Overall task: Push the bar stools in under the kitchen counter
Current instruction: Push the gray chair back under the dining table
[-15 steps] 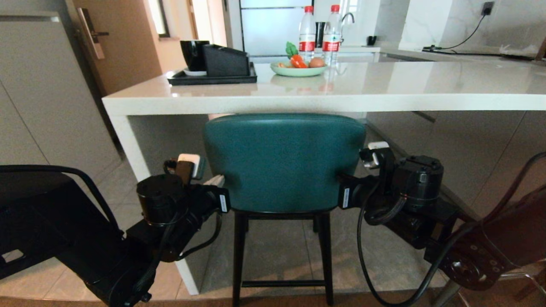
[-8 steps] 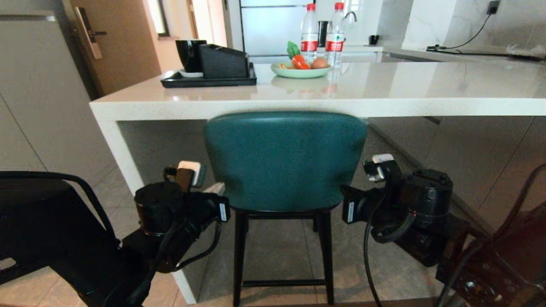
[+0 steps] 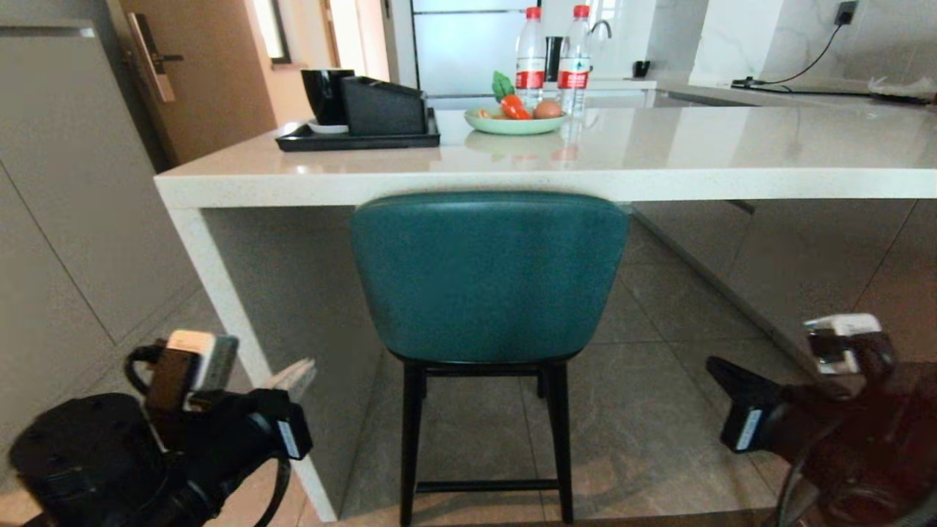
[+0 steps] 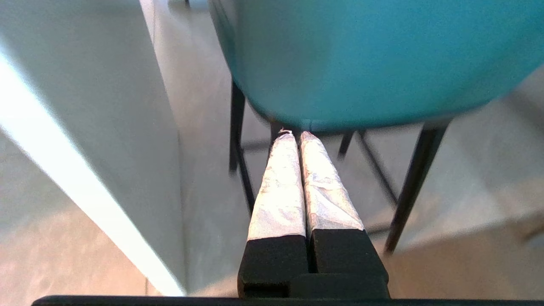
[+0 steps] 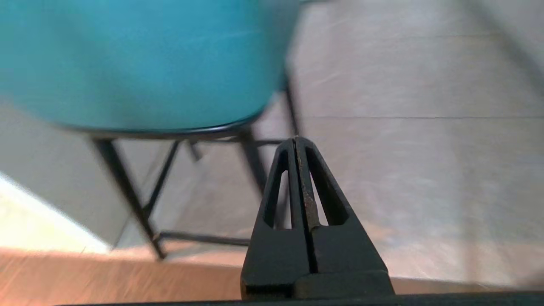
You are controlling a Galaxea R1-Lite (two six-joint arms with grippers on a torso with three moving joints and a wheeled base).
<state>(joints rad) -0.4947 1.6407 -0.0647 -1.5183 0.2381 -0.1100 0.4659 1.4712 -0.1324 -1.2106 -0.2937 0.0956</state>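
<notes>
Widest of all, the counter [image 3: 556, 176]: a thick white slab on a slanted side panel. Under its front edge, the teal stool [image 3: 489, 278], back upright just below the slab, thin black legs on the tile floor. Low on either side and apart from the stool, the left gripper [image 3: 296, 375] and the right gripper [image 3: 721, 366], each clenched on nothing, fingers pressed together. Looks pushed in, or nearly so. For any last shove: press both closed tips evenly on the two sides of the back, low down, straight towards the counter, slowly, to avoid twisting or tipping. No sign here of the second stool.
</notes>
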